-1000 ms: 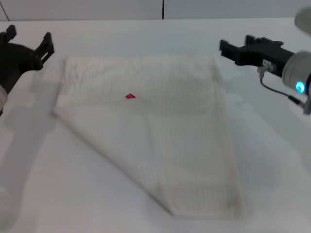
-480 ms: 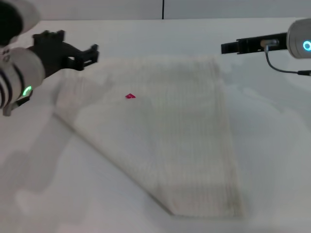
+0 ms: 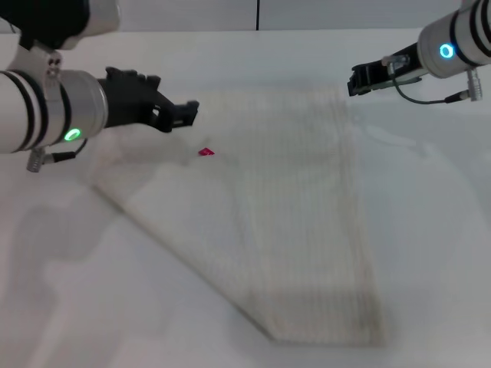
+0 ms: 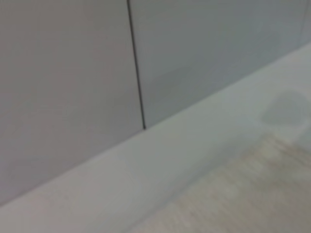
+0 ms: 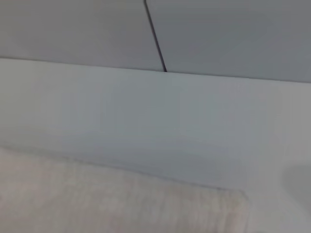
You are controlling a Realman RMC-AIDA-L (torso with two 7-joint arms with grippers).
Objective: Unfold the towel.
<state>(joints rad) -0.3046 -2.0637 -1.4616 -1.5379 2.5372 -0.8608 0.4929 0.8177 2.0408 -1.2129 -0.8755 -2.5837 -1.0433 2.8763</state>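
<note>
While the towel lies folded on a diagonal at mid-desk, its red tag shows on top. Bare desk rings it. Left gripper hovers above its far left part, right gripper beside its far right corner; the left is open, but I cannot tell whether the right is.

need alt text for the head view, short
A cream towel lies folded diagonally on a white table, a small red tag showing on top. The left gripper hovers over its far left part, near the tag; the right gripper hovers by its far right corner.
</note>
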